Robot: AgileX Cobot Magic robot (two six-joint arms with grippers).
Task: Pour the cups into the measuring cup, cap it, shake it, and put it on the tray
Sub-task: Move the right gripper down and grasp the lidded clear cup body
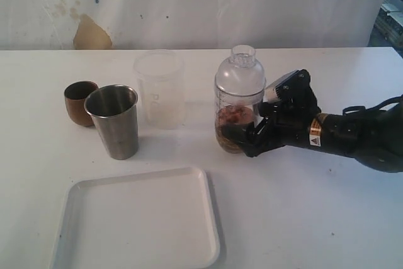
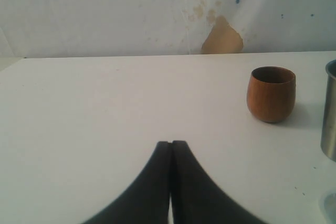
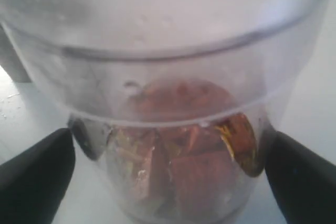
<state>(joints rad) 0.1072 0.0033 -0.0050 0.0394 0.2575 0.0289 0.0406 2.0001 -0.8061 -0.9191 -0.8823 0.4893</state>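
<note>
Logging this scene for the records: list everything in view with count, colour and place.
wooden cup: 1, brown, table's left
steel tumbler: 1, silver, beside the wooden cup, nearer the camera
frosted cup: 1, translucent, centre
measuring cup: 1, clear, lid on, brownish contents, right of centre
tray: 1, white, front left
table: 1, white
backdrop: 1, white, stained, behind
left hand: 1, black, shut, over the table
right hand: 1, black, open around the measuring cup

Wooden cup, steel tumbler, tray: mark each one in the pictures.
wooden cup [image 2: 271, 95], left wrist view, middle of its rounded side.
steel tumbler [image 1: 116, 129], exterior view, middle of its outer wall.
tray [image 1: 135, 218], exterior view, bare floor inside the rim.
</note>
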